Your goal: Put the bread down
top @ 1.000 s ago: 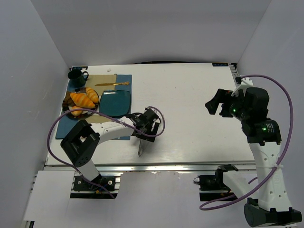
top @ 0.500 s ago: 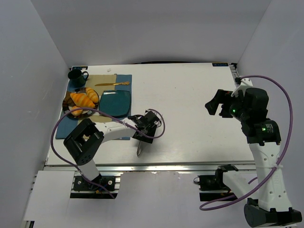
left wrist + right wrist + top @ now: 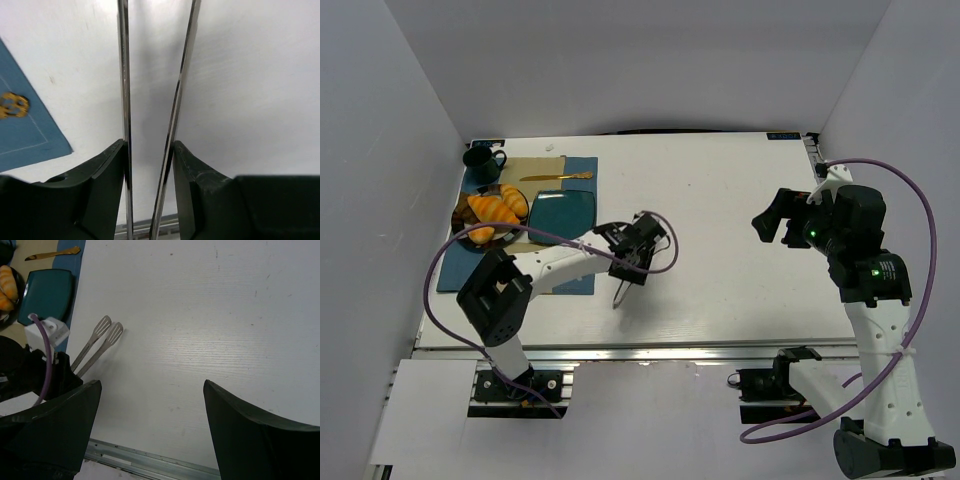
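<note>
My left jaws grip tongs [image 3: 114, 333] over open bench [image 3: 740, 200], bread [image 3: 492, 209] by the far-left corner; right jaws gape near the right edge.

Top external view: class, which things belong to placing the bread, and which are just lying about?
Belong to the job: bread; metal tongs, held in the left gripper; teal plate, probably where it goes.
Lying about: green mug; gold utensil; blue mat; right gripper, open and empty.
</note>
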